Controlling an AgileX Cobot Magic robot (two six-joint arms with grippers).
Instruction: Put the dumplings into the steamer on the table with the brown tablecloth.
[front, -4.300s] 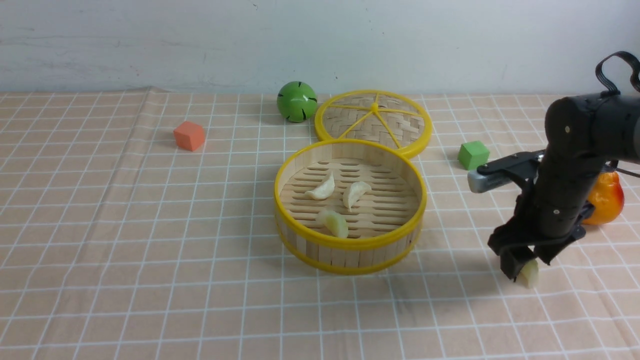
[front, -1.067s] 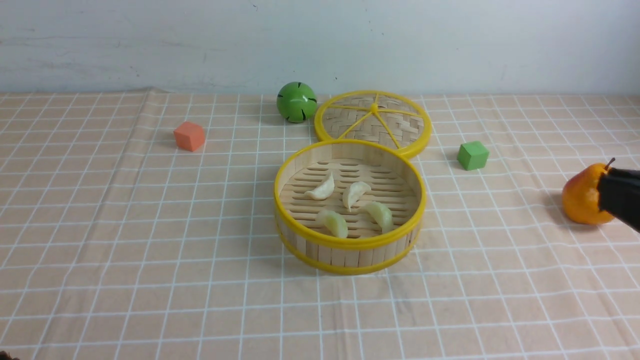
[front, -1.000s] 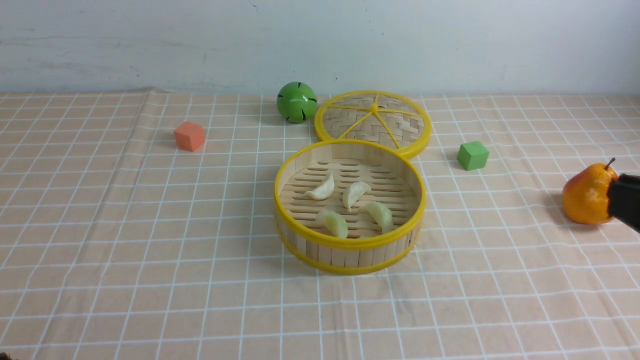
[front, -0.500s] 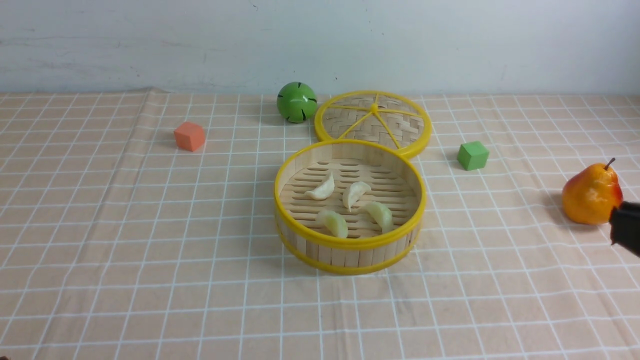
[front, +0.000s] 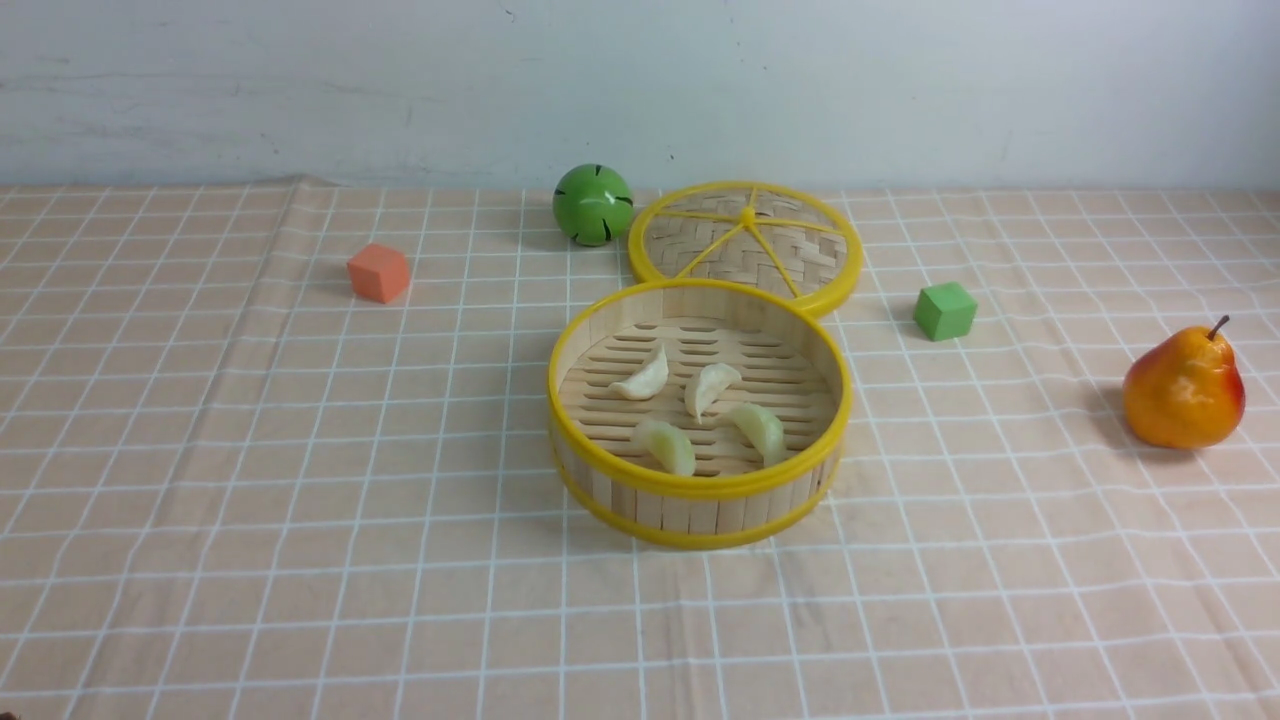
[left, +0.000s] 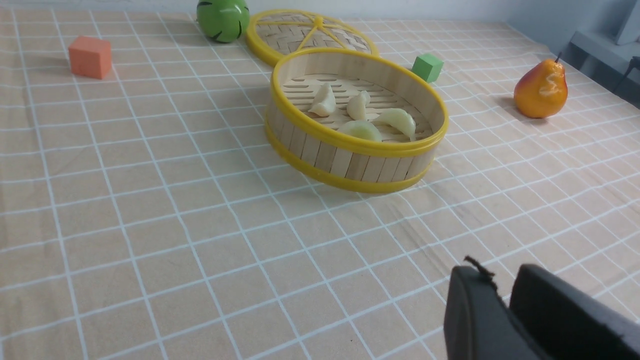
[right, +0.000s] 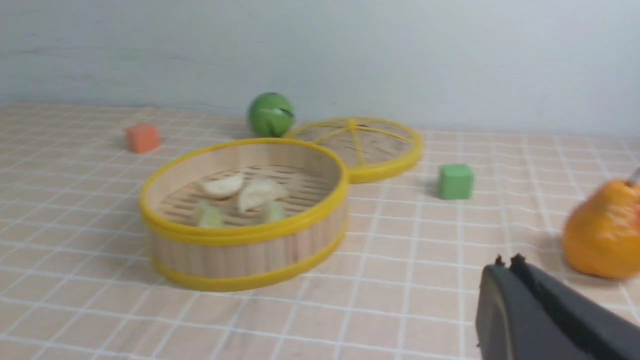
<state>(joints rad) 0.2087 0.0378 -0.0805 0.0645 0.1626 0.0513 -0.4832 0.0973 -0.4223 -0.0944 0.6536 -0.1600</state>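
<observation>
The steamer (front: 700, 488) stands mid-table on the brown tablecloth (front: 300, 480), which drapes the whole table. Several dumplings lie on its slatted floor, among them a pale one (front: 642, 378), another (front: 712, 385) and a greenish one (front: 760, 430). They also show in the left wrist view (left: 360, 112). Neither arm appears in the front view. My left gripper (left: 502, 272) hovers over bare cloth on the near side of the steamer, open by a narrow gap and holding nothing. My right gripper (right: 506, 262) is shut and empty, close to the pear.
The flat woven lid (front: 746, 240) lies behind the steamer, touching its rim. A green ball (front: 594, 203) sits beside the lid. An orange cube (front: 379, 271) is far left, a green cube (front: 945, 310) right of the lid, and a pear (front: 1184, 390) at the right edge.
The dumpling my right gripper held seconds ago now lies in the steamer. Over the last second the right arm slid out of the front view past the pear.
</observation>
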